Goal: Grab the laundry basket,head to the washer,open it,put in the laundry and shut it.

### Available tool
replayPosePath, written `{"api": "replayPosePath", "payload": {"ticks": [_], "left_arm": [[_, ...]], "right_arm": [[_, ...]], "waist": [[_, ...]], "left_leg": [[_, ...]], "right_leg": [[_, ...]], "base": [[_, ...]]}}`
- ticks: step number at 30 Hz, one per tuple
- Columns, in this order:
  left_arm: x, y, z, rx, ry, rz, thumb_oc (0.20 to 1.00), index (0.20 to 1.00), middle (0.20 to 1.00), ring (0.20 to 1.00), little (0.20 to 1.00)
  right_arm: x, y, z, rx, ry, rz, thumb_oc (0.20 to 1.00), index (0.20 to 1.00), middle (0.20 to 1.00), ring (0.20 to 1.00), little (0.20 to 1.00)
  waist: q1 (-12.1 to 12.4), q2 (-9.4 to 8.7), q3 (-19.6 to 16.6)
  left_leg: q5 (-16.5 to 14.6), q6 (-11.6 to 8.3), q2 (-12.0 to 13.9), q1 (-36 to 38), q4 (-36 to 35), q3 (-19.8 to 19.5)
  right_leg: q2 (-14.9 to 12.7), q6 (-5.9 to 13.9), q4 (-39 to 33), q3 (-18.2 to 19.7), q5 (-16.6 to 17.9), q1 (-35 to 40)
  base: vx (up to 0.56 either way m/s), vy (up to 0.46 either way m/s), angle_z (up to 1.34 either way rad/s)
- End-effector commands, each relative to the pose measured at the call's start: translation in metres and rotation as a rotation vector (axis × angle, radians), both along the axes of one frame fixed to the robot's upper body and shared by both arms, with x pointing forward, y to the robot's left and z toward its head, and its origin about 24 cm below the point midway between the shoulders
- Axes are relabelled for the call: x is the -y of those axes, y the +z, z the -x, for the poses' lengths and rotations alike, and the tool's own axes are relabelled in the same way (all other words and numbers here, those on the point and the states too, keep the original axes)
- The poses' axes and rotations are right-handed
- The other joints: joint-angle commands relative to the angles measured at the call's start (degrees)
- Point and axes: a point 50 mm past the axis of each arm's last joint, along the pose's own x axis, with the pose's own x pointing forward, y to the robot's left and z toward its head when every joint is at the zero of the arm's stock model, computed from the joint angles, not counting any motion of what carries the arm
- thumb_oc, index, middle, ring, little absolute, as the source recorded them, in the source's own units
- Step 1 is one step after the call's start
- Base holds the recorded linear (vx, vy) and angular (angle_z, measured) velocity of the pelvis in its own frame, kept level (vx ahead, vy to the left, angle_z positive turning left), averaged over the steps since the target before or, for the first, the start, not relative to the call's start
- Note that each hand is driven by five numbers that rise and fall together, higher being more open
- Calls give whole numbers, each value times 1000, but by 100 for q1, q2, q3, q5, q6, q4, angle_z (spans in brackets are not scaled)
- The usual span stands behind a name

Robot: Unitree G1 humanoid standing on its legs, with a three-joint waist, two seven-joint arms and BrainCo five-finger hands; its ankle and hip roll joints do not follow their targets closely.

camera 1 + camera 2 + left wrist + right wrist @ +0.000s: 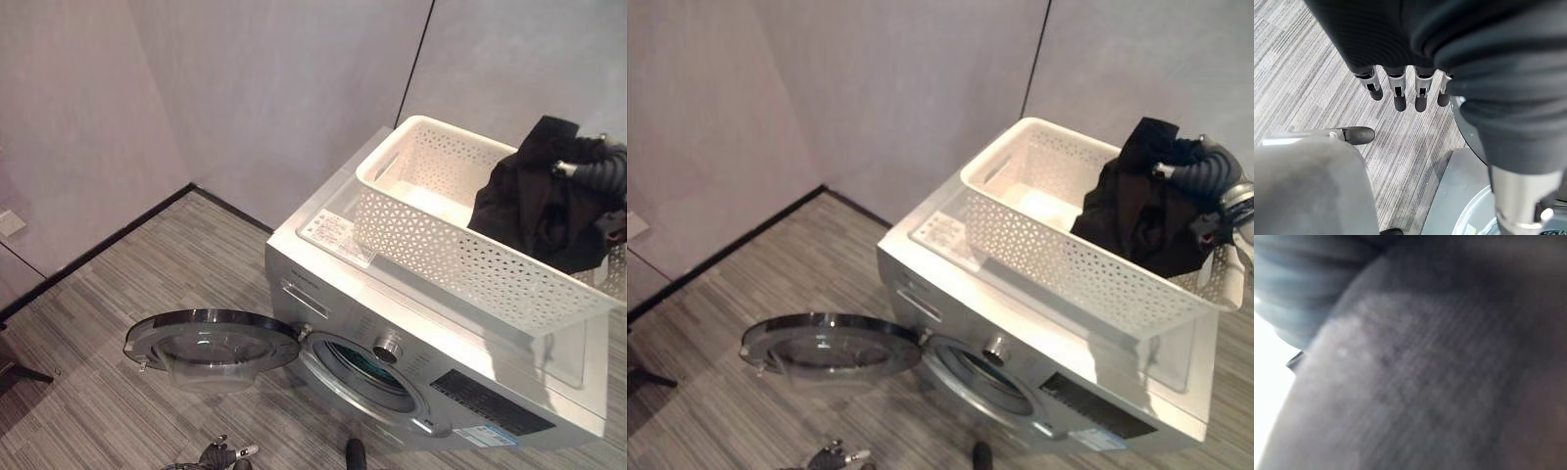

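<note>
A: In the left eye view, where is the laundry?
B: A black garment (534, 191) hangs over the far right end of the white laundry basket (441, 235), which sits on top of the washer (392, 323). The washer's round door (211, 343) is swung wide open to the left, above the grey striped floor (127, 284).

A: And the right hand?
B: Its dark ribbed cover reaches in from the right and the right hand (588, 166) is pressed into the top of the garment. The fingers are buried in the cloth, so I cannot tell whether they are curled or straight.

A: The right eye view?
B: The same: the garment is bunched against the ribbed cover, inside the basket's right end.

A: Left wrist view?
B: The left hand (1400, 90) hangs over the floor, its fingers straight and relaxed in a row, holding nothing. It is well apart from the basket and the garment.

A: Right wrist view?
B: Dark woven cloth lies right up against the camera, with the ribbed cover at one corner. No fingers can be made out.
</note>
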Motion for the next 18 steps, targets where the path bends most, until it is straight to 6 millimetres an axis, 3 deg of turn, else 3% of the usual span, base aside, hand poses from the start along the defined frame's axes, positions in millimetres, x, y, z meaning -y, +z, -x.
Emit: {"api": "replayPosePath", "payload": {"ticks": [1,6,10,18], "left_arm": [[-17,-3,22,-116,-36,-79,1000,1000,1000,1000,1000],[-21,-3,25,-133,-44,-107,1000,1000,1000,1000,1000],[-23,-2,26,-138,-43,-121,1000,1000,1000,1000,1000],[-20,-4,28,-152,-44,-119,1000,1000,1000,1000,1000]], "right_arm": [[-2,44,4,265,6,-97,200,200,200,200,200],[-2,87,11,446,-69,-82,200,200,200,200,200],[1,107,17,511,-161,2,200,200,200,200,200],[10,117,36,596,-275,97,200,200,200,200,200]], "waist": [[161,-622,-140],[219,-623,-204],[246,-619,-235],[197,-595,-238]], "left_leg": [[-443,395,-226,641,35,173],[-499,463,-315,704,35,158],[-539,507,-373,748,35,157],[-616,599,-481,816,35,171]], "right_leg": [[-237,198,443,144,-314,-117],[-302,231,453,161,-291,-48],[-337,245,463,170,-272,-26],[-419,309,467,217,-222,5]], "base": [[0,41,-3],[-3,40,0],[2,38,2],[-7,52,-3]]}}
